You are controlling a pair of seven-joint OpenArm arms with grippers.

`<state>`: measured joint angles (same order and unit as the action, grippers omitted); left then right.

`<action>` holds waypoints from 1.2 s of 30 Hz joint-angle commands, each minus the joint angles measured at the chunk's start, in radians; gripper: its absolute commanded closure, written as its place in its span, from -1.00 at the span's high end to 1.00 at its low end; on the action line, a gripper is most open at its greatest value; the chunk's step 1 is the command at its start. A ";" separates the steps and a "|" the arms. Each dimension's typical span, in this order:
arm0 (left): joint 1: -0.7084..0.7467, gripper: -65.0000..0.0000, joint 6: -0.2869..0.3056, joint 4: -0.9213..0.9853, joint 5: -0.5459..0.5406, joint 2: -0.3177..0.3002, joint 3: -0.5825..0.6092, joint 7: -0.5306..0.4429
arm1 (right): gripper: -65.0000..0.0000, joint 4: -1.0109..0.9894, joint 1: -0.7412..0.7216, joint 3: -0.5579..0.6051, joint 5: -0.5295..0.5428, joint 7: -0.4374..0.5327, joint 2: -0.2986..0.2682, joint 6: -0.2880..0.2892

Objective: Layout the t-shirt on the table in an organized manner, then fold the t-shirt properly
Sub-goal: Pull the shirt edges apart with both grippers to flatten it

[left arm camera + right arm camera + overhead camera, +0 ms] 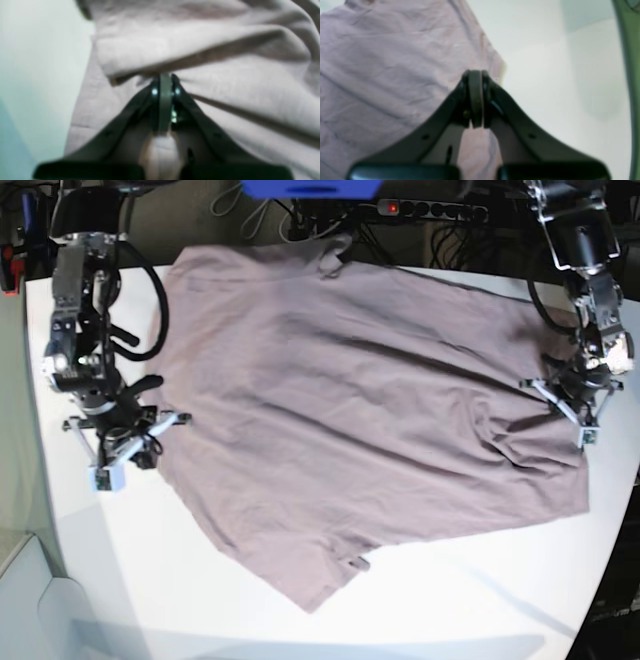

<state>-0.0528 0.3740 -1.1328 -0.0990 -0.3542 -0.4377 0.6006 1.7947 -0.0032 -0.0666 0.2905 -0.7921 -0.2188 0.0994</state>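
Mauve t-shirt (350,410) spread wrinkled across white table (470,590), left gripper (165,78) pinched shut on its right edge, right gripper (475,75) shut above its left edge

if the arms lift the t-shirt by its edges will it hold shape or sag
The t-shirt will probably sag: it already lies in soft wrinkles on the table, and a fold bunches at the left gripper. It looks thin, so likely light. The left gripper pinches one edge, so the cloth should drag along rather than slide free.
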 commanded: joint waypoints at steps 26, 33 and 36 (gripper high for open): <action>0.370 -1.00 -0.011 -0.389 0.043 -0.004 -0.148 0.236 | -1.00 -0.815 -0.449 0.109 0.000 0.107 0.137 0.001; 0.365 -1.00 -0.011 -0.543 0.041 0.025 -0.180 0.236 | -1.00 -0.893 -0.459 0.109 0.000 0.300 0.104 -0.005; 0.365 -1.00 -0.011 -0.605 0.041 0.057 -0.180 0.236 | -1.00 -0.878 -0.467 0.103 0.000 0.302 0.071 -0.005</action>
<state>0.3168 0.3672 -1.7218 -0.0563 -0.2798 -0.6117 0.8497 0.8982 -0.4385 0.0406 0.2920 -0.5083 -0.1383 0.1036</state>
